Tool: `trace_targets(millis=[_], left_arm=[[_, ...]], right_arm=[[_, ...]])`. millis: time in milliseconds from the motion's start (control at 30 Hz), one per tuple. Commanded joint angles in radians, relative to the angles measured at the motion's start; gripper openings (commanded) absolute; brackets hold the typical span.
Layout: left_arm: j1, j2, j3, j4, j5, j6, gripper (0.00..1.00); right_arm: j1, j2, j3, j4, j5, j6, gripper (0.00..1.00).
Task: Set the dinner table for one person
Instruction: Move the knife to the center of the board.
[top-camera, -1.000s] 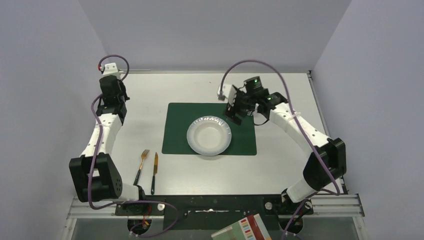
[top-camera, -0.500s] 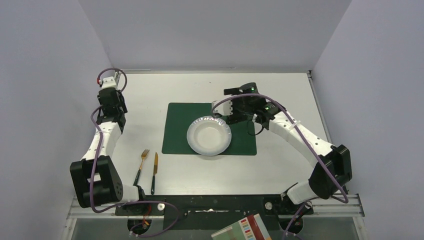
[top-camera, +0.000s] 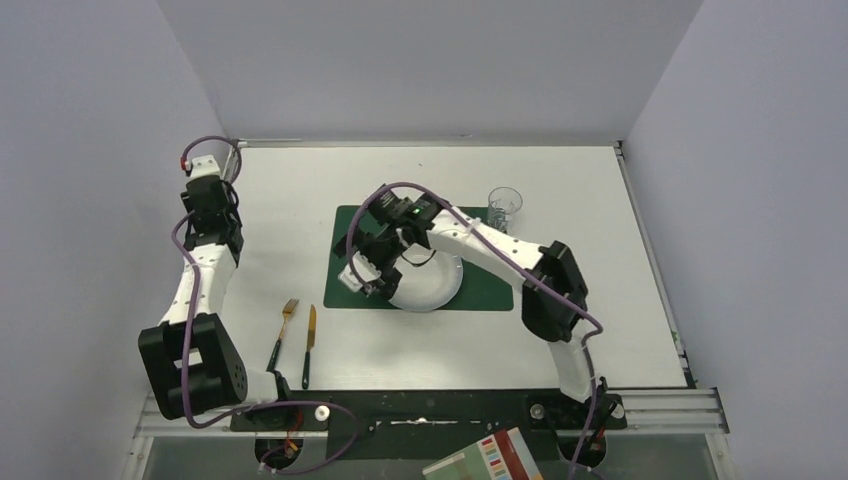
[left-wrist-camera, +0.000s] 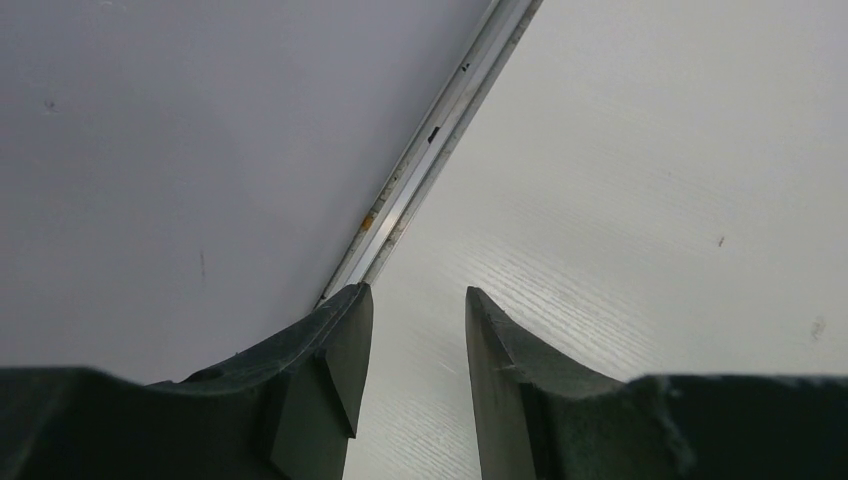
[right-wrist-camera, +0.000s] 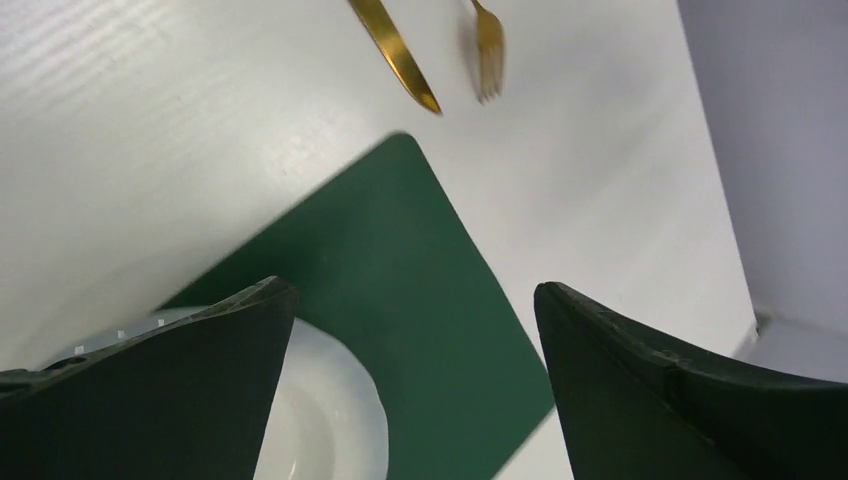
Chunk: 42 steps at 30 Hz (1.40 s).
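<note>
Over the left edge of the white plate (top-camera: 435, 287) on the green placemat (right-wrist-camera: 430, 340), the right claw (right-wrist-camera: 412, 292) hangs wide open and empty, pointed toward the gold knife (top-camera: 309, 345) and fork (top-camera: 284, 328) lying side by side on the white counter (top-camera: 300, 180) that spreads beneath both arms. I reckon it wants the cutlery: drop low and straddle one thin handle squarely. The left claw (left-wrist-camera: 417, 292), half open and empty, sits by the counter's far-left rim.

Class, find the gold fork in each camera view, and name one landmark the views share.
Top external: fork lower left on the table, just left of the knife.
Left wrist: not in it.
Right wrist: top edge, right of the knife.
Shared landmark: the green placemat, in the top and right wrist views.
</note>
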Motion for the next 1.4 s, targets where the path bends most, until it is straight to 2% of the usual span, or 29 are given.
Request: trace_targets(millis=[0, 200, 267, 500, 633, 733, 933, 1133, 1367], left_arm=[[0.037, -0.065, 0.054, 0.008, 0.016, 0.008, 0.38], [0.074, -0.073, 0.073, -0.032, 0.089, 0.004, 0.38], [0.076, -0.072, 0.078, -0.043, 0.105, 0.002, 0.38], [0.099, -0.068, 0.081, -0.060, 0.132, -0.001, 0.38], [0.130, -0.076, 0.075, -0.057, 0.155, -0.005, 0.39], [0.152, -0.078, 0.079, -0.060, 0.166, -0.010, 0.39], [0.181, -0.089, 0.087, -0.071, 0.180, -0.007, 0.39], [0.218, -0.095, 0.089, -0.077, 0.194, -0.009, 0.39], [0.250, -0.090, 0.089, -0.077, 0.204, -0.010, 0.39]], right_arm=[[0.079, 0.130, 0.148, -0.196, -0.153, -0.250, 0.92], [0.163, 0.251, 0.171, -0.119, -0.232, -0.276, 0.87], [0.184, 0.310, 0.257, -0.142, -0.251, -0.289, 0.85], [0.239, 0.387, 0.293, -0.036, -0.300, -0.238, 0.85], [0.258, 0.411, 0.302, 0.022, -0.334, -0.160, 0.71], [0.269, 0.417, 0.288, 0.051, -0.346, -0.121, 0.69], [0.271, 0.424, 0.245, 0.141, -0.388, 0.026, 0.57], [0.274, 0.437, 0.237, 0.149, -0.412, 0.112, 0.56], [0.270, 0.423, 0.199, 0.136, -0.401, 0.118, 0.52]])
